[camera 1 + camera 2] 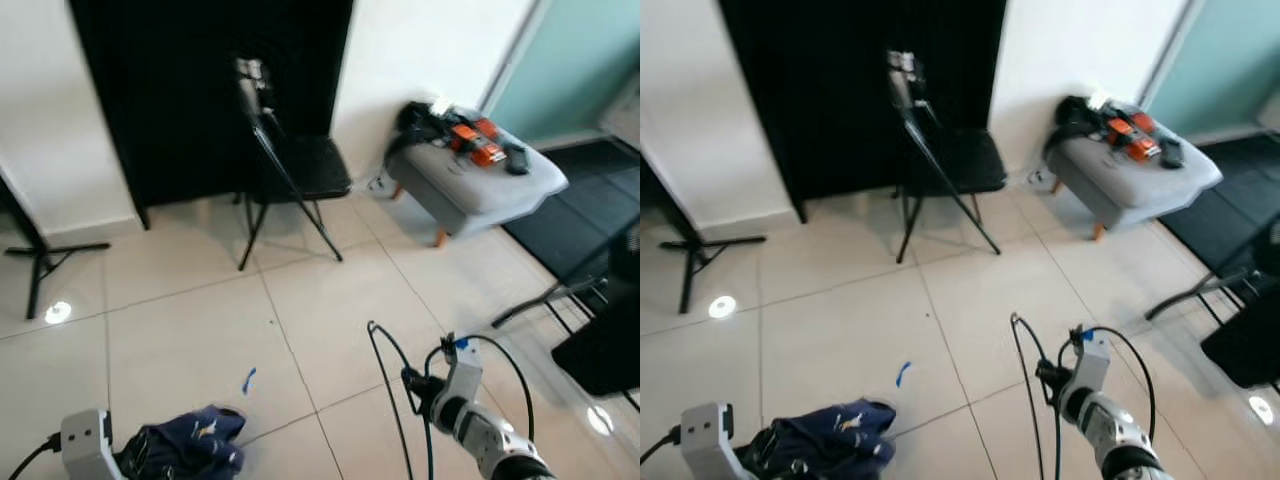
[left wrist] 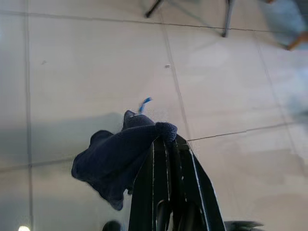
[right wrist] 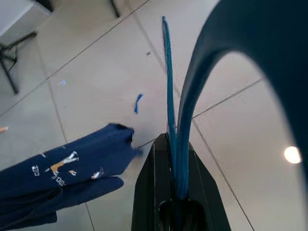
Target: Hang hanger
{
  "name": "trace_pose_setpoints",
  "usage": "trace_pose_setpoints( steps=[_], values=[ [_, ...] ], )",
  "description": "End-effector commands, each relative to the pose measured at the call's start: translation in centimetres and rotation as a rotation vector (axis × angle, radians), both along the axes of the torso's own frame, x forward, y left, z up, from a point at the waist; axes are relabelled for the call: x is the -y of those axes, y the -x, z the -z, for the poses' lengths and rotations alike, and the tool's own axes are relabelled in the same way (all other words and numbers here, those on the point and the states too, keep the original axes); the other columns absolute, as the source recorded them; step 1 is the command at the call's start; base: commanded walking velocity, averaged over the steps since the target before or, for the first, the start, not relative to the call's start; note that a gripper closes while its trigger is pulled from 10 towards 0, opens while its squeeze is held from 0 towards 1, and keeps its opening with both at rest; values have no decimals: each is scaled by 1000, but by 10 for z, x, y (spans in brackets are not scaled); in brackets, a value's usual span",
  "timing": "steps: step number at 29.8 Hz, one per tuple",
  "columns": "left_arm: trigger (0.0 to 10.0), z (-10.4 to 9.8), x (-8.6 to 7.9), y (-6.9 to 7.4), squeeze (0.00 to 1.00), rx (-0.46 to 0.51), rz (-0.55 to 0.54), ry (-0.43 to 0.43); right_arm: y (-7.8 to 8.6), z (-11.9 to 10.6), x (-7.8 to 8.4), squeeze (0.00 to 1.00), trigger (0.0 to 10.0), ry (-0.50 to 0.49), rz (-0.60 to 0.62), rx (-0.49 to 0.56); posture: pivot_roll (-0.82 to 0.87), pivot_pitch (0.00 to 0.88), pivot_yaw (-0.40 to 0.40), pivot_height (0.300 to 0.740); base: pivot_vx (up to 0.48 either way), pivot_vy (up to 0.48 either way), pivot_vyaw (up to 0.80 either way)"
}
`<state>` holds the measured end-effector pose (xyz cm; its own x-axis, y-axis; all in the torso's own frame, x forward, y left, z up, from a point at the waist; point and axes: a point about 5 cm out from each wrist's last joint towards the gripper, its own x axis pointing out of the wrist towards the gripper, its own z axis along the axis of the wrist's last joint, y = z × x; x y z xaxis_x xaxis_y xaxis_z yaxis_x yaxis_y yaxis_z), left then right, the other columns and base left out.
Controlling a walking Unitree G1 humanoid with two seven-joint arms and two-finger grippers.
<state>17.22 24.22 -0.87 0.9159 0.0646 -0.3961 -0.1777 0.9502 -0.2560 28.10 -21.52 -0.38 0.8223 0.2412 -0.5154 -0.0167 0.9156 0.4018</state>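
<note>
While a dark blue garment (image 2: 120,156) is clamped between the left jaws (image 2: 166,139), a thin blue hanger (image 3: 175,120) is pinched between the right jaws (image 3: 174,144), above the tiled floor (image 1: 200,320).

Your hanger (image 3: 179,110) is a thin dark-blue one, its bars clamped in the right pincer (image 3: 174,144) and rising above the floor; your navy garment (image 2: 115,159) dangles from the left pincer (image 2: 168,139).

Lower right: right arm (image 1: 1102,425) with thin dark hanger (image 1: 1025,380) looped beside it. Lower left — navy garment (image 1: 830,440). Upper centre — black chair (image 1: 960,160); upper right, grey footstool (image 1: 1140,175).
</note>
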Motion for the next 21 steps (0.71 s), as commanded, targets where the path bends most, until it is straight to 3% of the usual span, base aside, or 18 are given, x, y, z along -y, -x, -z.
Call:
trace_pose_setpoints(
  steps=[1, 5, 9, 10, 14, 18, 19, 21],
  values=[
    [10000, 3, 3, 4, 0, -4, 7, 2, 4, 3, 5, 0, 10000, 8, 12, -10, 24, 140, -78, 740, 0, 0, -800],
    [10000, 3, 3, 4, 0, -1, 7, -3, 4, 3, 5, 0, 10000, 9, 6, -7, 18, 138, -81, 740, 0, 0, -800],
    [10000, -2, -1, -1, 0, 18, 16, -89, 3, 1, 4, 0, 10000, 29, -26, 9, 8, 135, -82, 740, 0, 0, -800],
    [10000, -13, -6, -10, 0, 49, 27, -132, 2, 0, 4, 0, 10000, 40, -47, 22, 4, 127, -85, 740, 0, 0, -800],
    [10000, -27, -12, -19, 0, 91, 36, -168, 1, -1, 3, 0, 10000, 43, -70, 38, 5, 124, -84, 740, 0, 0, -800],
    [10000, -93, -31, -55, 0, 270, 78, -308, -24, -36, -4, 0, 10000, 27, -212, 191, -1, 115, -77, 740, 0, 0, -800],
    [10000, -116, -33, -68, 0, 331, 110, -360, -37, -59, -8, 0, 10000, 33, -294, 274, -3, 111, -74, 740, 0, 0, -800],
    [10000, -127, -33, -74, 0, 361, 124, -380, -43, -71, -10, 0, 10000, 28, -326, 312, -7, 108, -72, 740, 0, 0, -800]
  ],
)
